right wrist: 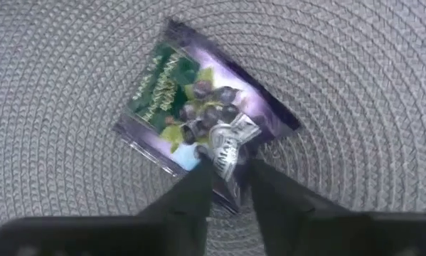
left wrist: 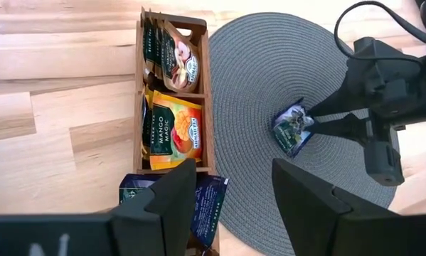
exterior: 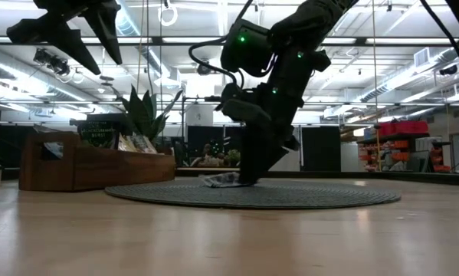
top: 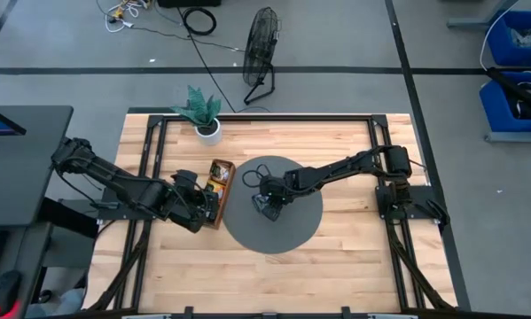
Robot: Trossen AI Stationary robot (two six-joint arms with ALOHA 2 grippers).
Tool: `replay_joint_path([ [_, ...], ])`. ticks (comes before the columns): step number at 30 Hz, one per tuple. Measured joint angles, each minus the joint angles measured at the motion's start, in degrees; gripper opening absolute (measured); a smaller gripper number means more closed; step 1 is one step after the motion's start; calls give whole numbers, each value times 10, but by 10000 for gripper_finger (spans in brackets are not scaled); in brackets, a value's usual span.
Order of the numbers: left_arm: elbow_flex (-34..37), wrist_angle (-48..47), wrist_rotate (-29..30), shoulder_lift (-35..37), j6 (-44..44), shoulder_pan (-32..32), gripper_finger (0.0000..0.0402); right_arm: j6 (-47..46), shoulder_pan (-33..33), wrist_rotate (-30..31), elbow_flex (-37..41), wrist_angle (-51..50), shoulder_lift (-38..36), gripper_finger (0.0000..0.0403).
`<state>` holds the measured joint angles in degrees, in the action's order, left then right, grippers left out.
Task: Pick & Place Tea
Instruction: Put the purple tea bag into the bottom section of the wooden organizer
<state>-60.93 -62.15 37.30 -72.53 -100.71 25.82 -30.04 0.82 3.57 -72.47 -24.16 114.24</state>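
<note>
A dark blue-purple tea sachet (right wrist: 191, 99) lies flat on the round grey mat (top: 292, 232), left of the mat's middle. My right gripper (right wrist: 230, 171) is down on it, its fingers closing in on the sachet's edge. Left of the mat stands a narrow wooden tray (left wrist: 207, 85). It holds pale sachets (left wrist: 180, 60) in one compartment, yellow-orange ones (left wrist: 173, 131) in the middle and dark blue ones (left wrist: 207, 203) at the near end. My left gripper (left wrist: 234, 199) hovers open above that near end with nothing between its fingers. My right gripper is closing on the sachet's edge (right wrist: 227, 151) with its two fingers, at the side nearest the arm, where the foil puckers. The fingers (left wrist: 325, 114) slant steeply down from the table's right side. The sachet still lies on the mat (exterior: 221, 179).
A potted plant (top: 203, 113) stands at the table's far left behind the tray. A floor fan (top: 261, 49) stands beyond the far edge. Bare wood lies near the front edge and right of the mat.
</note>
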Motion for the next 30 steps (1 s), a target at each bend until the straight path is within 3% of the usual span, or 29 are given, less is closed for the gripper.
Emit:
replay_joint_path([
  [6,0,0,0,0,-1,0,190,30,0,1,0,4,-1,13],
  [21,0,33,0,0,-24,-4,190,42,0,29,0,10,-66,1],
  [30,0,181,1,0,23,-41,190,45,2,50,0,73,-145,1],
])
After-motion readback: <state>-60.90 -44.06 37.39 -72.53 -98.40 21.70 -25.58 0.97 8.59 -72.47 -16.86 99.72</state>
